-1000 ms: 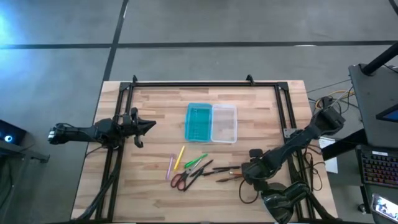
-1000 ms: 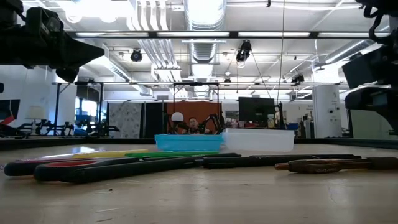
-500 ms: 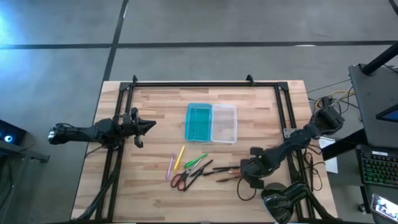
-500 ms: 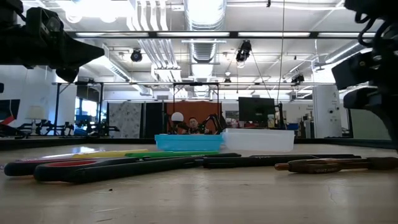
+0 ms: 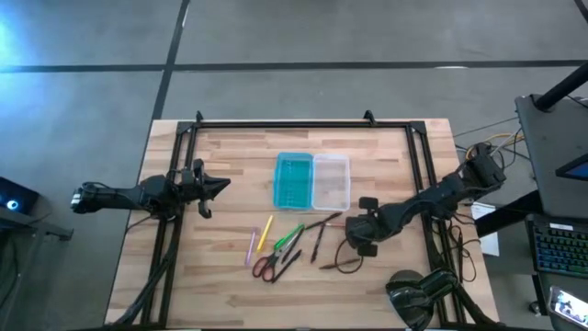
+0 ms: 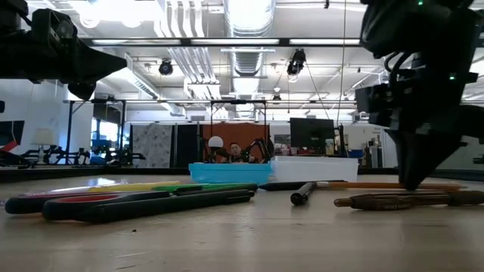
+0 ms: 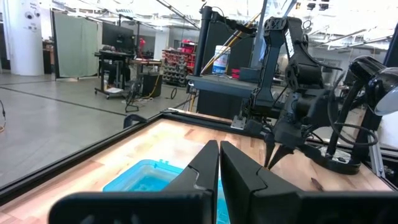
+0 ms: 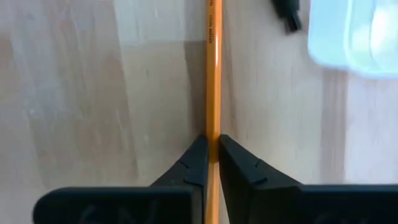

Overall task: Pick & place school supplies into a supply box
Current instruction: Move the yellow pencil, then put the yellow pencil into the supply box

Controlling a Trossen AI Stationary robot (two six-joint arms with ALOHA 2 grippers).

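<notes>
The right gripper (image 8: 211, 144) was low over the bench (image 5: 230, 156), just in front of the supply box (image 5: 312, 181), with its jaws clamped on the orange pencil (image 8: 213, 68). The right wrist view showed the pencil running straight between the two fingers (image 8: 193, 163), gripped across its shaft, which should keep it from rolling when lifted. In the low view the pencil lay level near the bench surface, so I judged the grasp made but the lift not yet begun.

The supply box lay open and flat at the middle of the bench, teal half beside clear half, both trays facing up to receive items. No supplies could be made out inside it.

The other supplies remained loose on the bench before the box: a yellow pencil (image 5: 265, 232), a green pen (image 5: 288, 236), a pink pen (image 5: 251, 247), red-handled scissors (image 5: 265, 267) and several dark pens (image 5: 318, 243).

The left gripper (image 5: 219, 185) waited at the left side of the bench, well apart from the supplies, its jaws together on nothing.
</notes>
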